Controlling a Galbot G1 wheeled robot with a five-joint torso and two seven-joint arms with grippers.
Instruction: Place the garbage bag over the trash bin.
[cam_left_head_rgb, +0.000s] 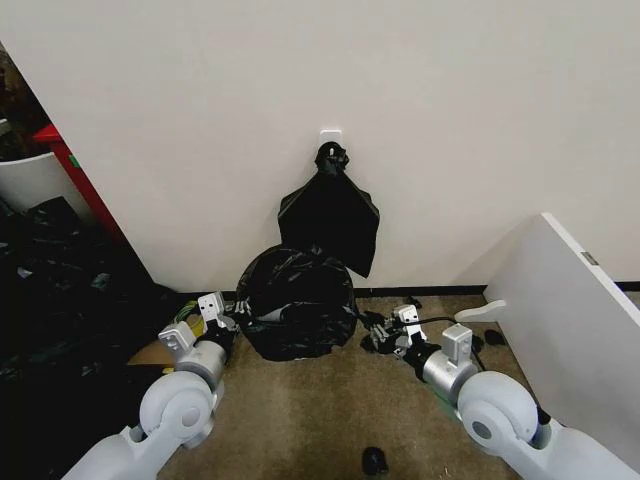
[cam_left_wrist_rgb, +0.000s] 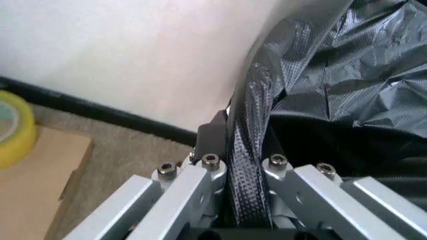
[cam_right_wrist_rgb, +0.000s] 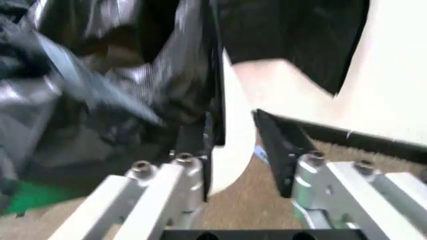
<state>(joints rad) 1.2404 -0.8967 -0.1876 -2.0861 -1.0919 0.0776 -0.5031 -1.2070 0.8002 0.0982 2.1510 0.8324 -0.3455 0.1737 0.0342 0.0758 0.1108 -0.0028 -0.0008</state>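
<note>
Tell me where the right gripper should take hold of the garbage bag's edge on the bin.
Probably the bag's hem on the bin's right side. The garbage bag already drapes the trash bin; the left gripper pinches a gathered fold on its side. The right gripper stands open astride the bin's white rim, so closing there on the loose plastic from outside suits best.

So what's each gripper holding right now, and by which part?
Left gripper: shut on a bunched edge of the garbage bag. Right gripper: open, holding nothing, beside the bag-covered trash bin.
</note>
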